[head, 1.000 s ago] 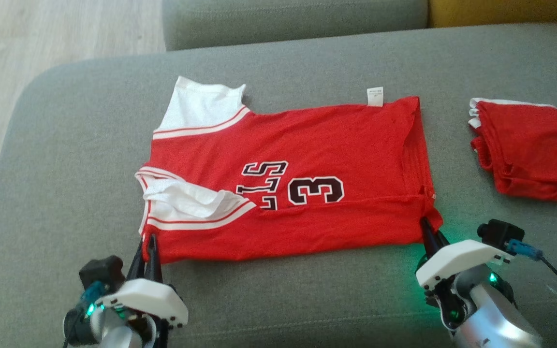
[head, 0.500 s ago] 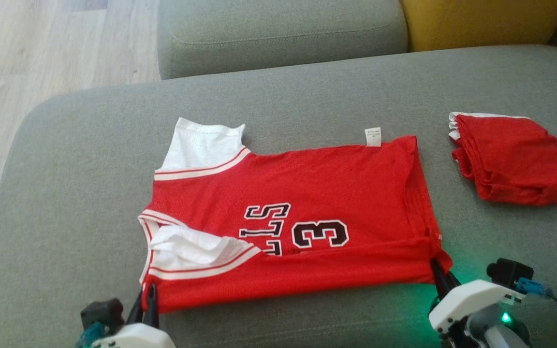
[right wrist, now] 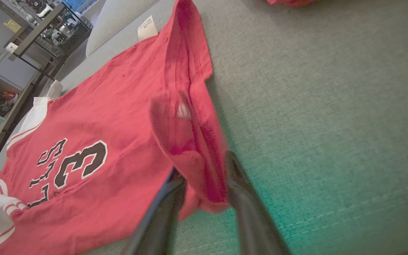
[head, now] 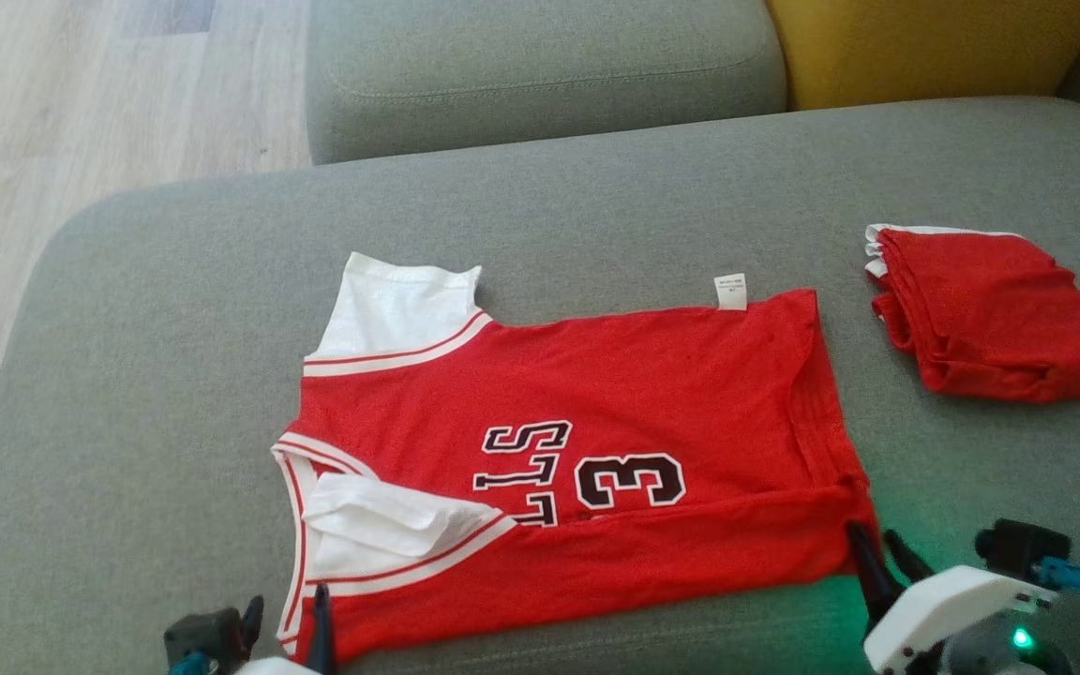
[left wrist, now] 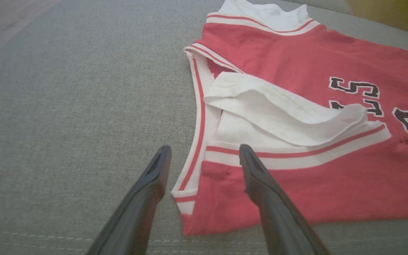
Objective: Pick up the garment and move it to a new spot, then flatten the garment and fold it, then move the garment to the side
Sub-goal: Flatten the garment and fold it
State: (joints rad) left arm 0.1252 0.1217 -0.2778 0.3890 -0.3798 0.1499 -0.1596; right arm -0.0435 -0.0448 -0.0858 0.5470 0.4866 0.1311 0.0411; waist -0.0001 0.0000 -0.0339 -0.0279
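Two red garments on the grey sofa seat (head: 174, 309): the jersey (head: 596, 394), white-sleeved with a black 3, spread flat across the middle and reaching close to the near edge, neck end toward the seat's left edge, hem toward the right; a folded red piece (head: 990, 319) well apart, by the right edge. Near long side of the jersey folded over toward its middle, one white sleeve lying in view on top of that fold. White label (head: 730, 291) poking out at the far side. Left gripper (left wrist: 204, 150) at the jersey's near left corner, jaws spread wide, holding nothing, one finger over cloth, the other over bare seat. Right gripper (right wrist: 204, 166) at the near right corner, jaws parted a little, hem corner standing up blurred between the fingers, no firm pinch on it
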